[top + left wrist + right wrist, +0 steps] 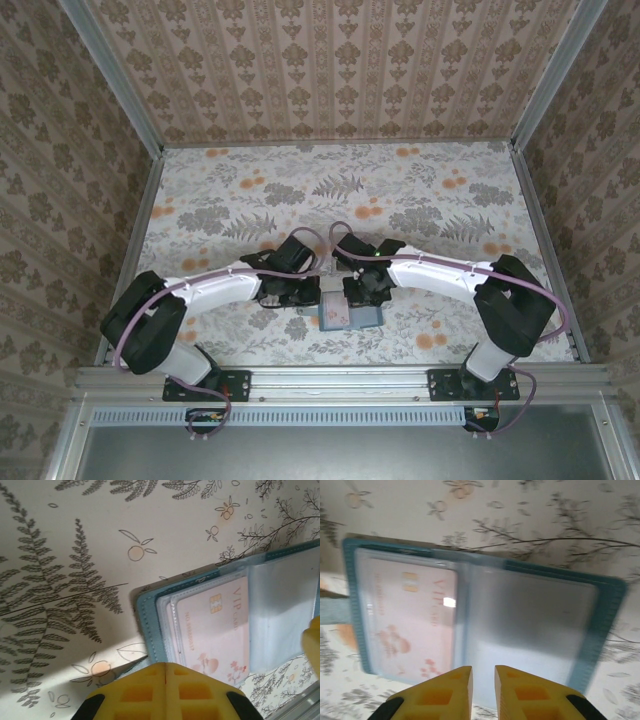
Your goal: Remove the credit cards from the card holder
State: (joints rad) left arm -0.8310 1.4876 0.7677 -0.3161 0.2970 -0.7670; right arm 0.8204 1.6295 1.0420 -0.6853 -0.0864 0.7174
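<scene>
The teal card holder (pixel 350 318) lies open and flat on the table, between the two grippers and close to the near edge. Its left clear pocket holds a pale pink credit card (pixel 215 625) (pixel 405 615) printed with VIP; the right grey-blue pocket (pixel 530 615) looks cloudy. My left gripper (pixel 165 665) (pixel 300 305) is shut, its tips together over the holder's (pixel 145 625) outer edge, and nothing shows between them. The right gripper (pixel 483 670) (pixel 362 298) hangs over the holder's near edge by the fold, its jaws a narrow gap apart with nothing between them. One right fingertip (pixel 312 642) shows beside the holder.
A floral cloth covers the table (pixel 300 190), with patterned walls on three sides. The metal rail (pixel 340 378) runs along the near edge just in front of the holder. Open tabletop stretches away toward the back wall.
</scene>
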